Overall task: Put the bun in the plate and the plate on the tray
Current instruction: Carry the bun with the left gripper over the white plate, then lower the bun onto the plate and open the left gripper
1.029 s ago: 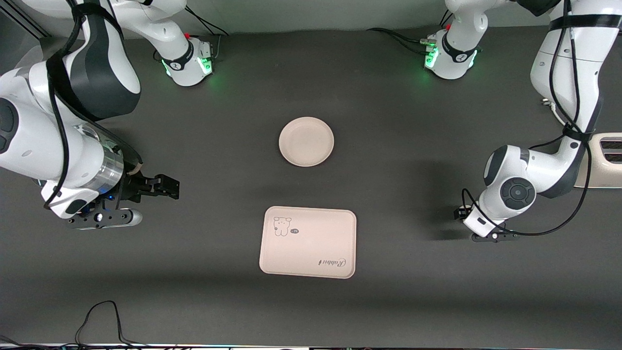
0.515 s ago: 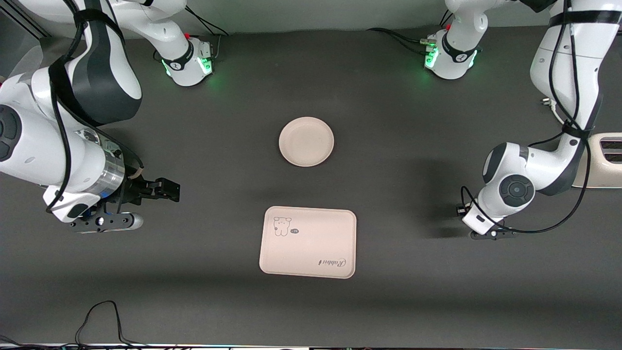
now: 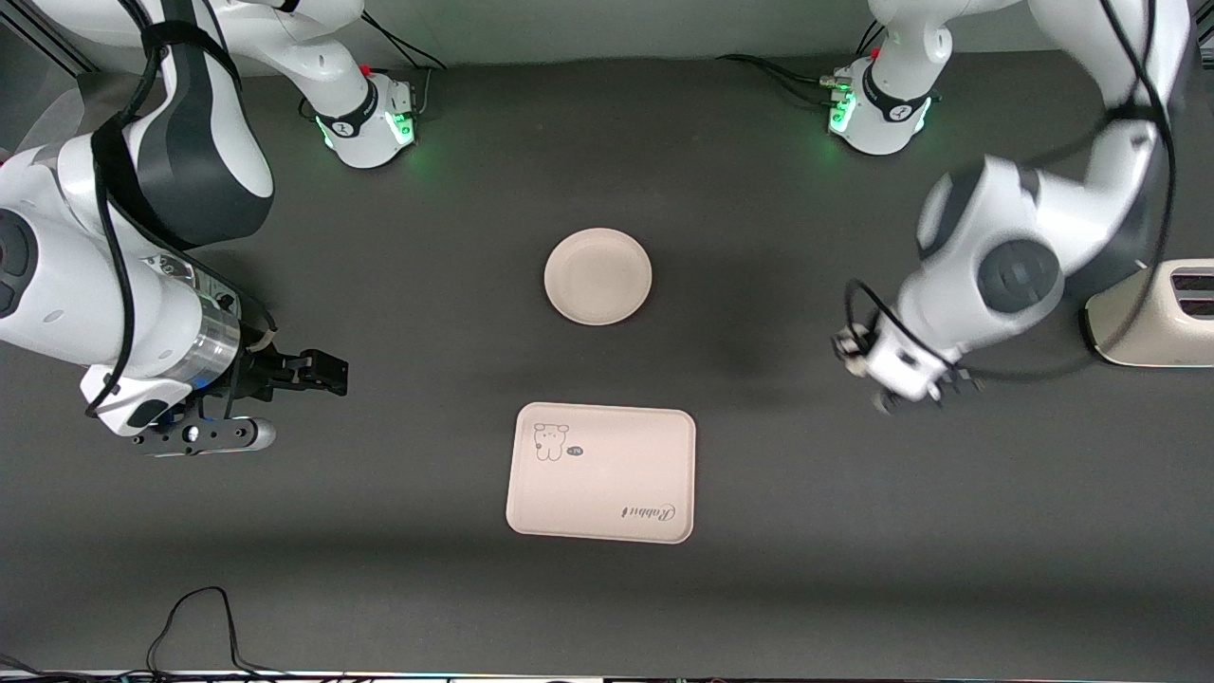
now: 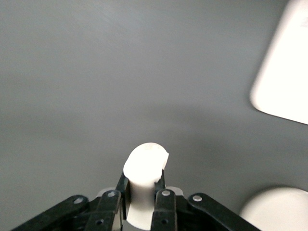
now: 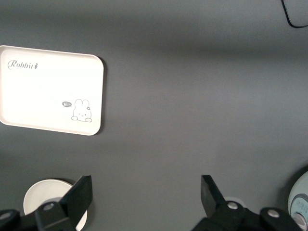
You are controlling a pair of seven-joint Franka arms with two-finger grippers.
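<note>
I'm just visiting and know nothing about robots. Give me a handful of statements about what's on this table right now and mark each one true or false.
1. The left gripper is shut on the bun. True.
2. The plate already sits on the tray. False: it lies on the table, farther from the front camera than the tray.
3. The right gripper is open and holds nothing. True.
4. The plate has food on it. False: it is bare.
5. A toaster stands at the left arm's end of the table. True.

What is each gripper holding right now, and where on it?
Left gripper pinches the bun across its lower part. Right gripper is open, holding nothing.
</note>
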